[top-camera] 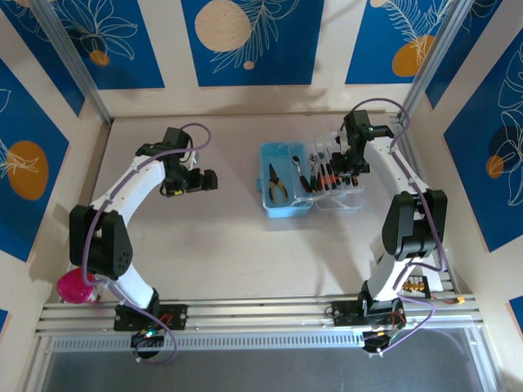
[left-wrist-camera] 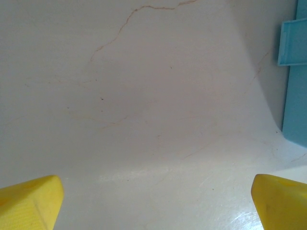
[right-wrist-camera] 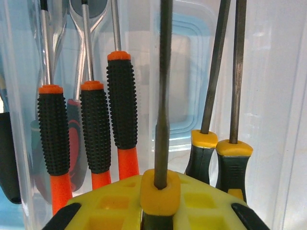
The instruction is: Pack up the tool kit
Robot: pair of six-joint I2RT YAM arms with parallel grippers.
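At the far left, a pink cup (top-camera: 73, 287) is sitting beside the left arm's base, well apart from the rest. The left tool (top-camera: 209, 180) is hovering over the bare surface (top-camera: 229, 245). In the left wrist view its yellow fingertips (left-wrist-camera: 31, 201) are standing wide apart, gripping and touching nothing.

The tool kit (top-camera: 286, 204) is lying open right of centre, with its clear lid (top-camera: 339, 200) folded out to the right. Pliers (top-camera: 277, 181) are lying in the blue base, with a wrench (top-camera: 300, 167) just beside them. Orange-handled screwdrivers (top-camera: 325, 175) are crowding the lid side.

The right tool (top-camera: 351, 159) is reaching down over that lid. In the right wrist view it is clamping a yellow-collared screwdriver (right-wrist-camera: 160, 194), which is standing between the orange-handled ones on its left and two more yellow-collared drivers (right-wrist-camera: 230, 160) on its right.
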